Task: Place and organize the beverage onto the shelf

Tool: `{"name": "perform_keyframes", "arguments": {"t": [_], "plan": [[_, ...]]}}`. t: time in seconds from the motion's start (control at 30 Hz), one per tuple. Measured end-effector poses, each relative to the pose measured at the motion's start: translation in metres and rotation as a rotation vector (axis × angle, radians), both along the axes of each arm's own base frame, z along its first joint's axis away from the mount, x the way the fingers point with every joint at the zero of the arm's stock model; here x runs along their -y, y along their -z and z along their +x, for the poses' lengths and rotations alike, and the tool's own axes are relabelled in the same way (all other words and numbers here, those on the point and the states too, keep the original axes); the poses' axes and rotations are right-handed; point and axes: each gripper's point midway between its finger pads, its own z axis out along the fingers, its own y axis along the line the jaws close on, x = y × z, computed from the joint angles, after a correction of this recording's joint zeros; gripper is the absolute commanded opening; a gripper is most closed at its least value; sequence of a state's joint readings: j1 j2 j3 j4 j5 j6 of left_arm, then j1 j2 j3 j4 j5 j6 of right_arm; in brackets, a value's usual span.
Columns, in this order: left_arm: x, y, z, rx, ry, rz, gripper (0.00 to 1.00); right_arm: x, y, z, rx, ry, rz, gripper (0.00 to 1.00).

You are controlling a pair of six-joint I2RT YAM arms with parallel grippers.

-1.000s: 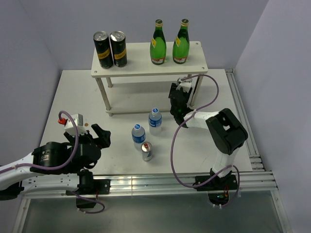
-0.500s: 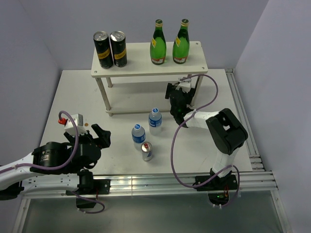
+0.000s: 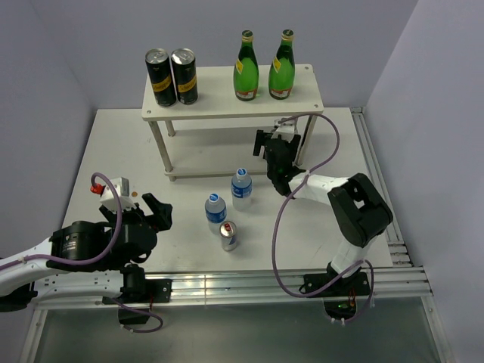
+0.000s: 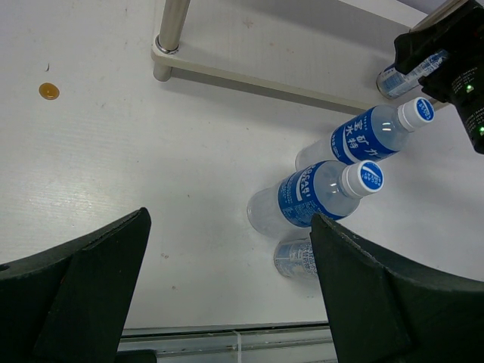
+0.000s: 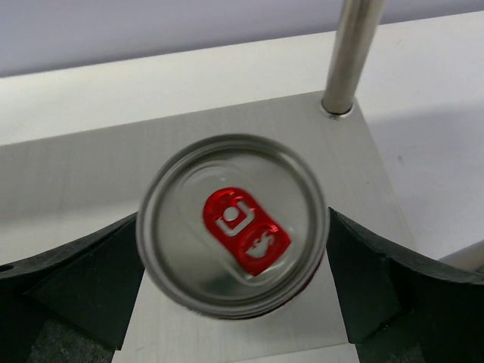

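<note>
Nearest the arm bases, the left gripper (image 3: 156, 212) hangs wide open, gripping nothing. A loose silver can (image 3: 228, 236) stands on the table (image 3: 113, 151) at its 4 o'clock, with one water bottle (image 3: 215, 210) at that can's 11 o'clock and a second water bottle (image 3: 241, 184) just beyond. Farther back, the right gripper (image 5: 233, 221) is open around the other silver can (image 5: 231, 227) on the lower board (image 5: 68, 189) of the shelf (image 3: 219, 102), beside a leg (image 5: 348, 53). On the top board stand two green bottles (image 3: 245, 68) (image 3: 282, 66) toward 3 o'clock and two black cans (image 3: 160, 77) (image 3: 184, 76) toward 9 o'clock.

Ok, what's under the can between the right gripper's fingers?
The shelf's lower board lies under the silver can, beside a leg.
</note>
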State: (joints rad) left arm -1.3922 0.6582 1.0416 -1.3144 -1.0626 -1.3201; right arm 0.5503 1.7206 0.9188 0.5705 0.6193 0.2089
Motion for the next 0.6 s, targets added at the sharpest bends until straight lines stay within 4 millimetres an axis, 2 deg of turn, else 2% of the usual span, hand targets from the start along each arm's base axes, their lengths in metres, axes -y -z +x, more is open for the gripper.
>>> {"name": "perform_keyframes", "arguments": {"t": [0.27,0.43,0.6], "plan": [[-0.001,0.0,0.0,0.001,0.0,-0.004,0.94,-0.008,0.002,-0.011,-0.044,-0.057,0.028,1.0],[-0.001,-0.001,0.0,0.002,0.0,-0.01,0.94,-0.005,-0.011,-0.03,-0.027,-0.071,0.056,1.0],[-0.001,-0.001,0.0,0.002,-0.001,-0.01,0.94,-0.01,-0.037,-0.043,0.015,-0.092,0.088,1.0]]}}
